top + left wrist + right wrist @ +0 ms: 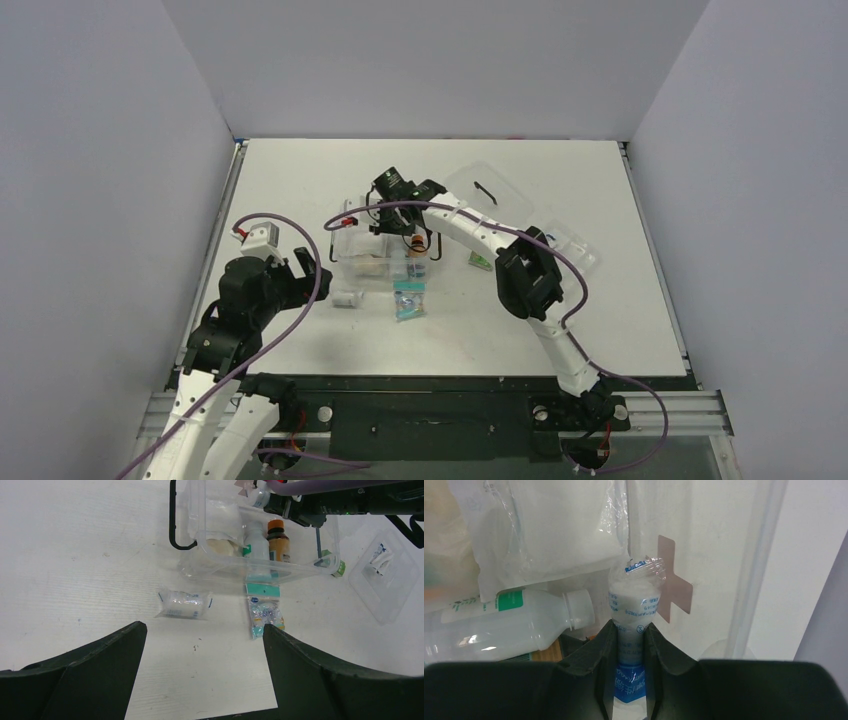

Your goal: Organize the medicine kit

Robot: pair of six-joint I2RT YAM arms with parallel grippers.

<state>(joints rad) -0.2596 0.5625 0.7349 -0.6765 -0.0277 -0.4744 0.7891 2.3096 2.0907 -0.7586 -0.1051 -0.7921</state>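
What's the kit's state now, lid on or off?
Off. The medicine kit is open-topped, the right gripper holds a packet inside it; the lid lies apart, beyond it.

light: bright, even | shadows: soft, faint | focus: near edges blurred

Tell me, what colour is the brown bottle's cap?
Orange; the cap shows best in the left wrist view.
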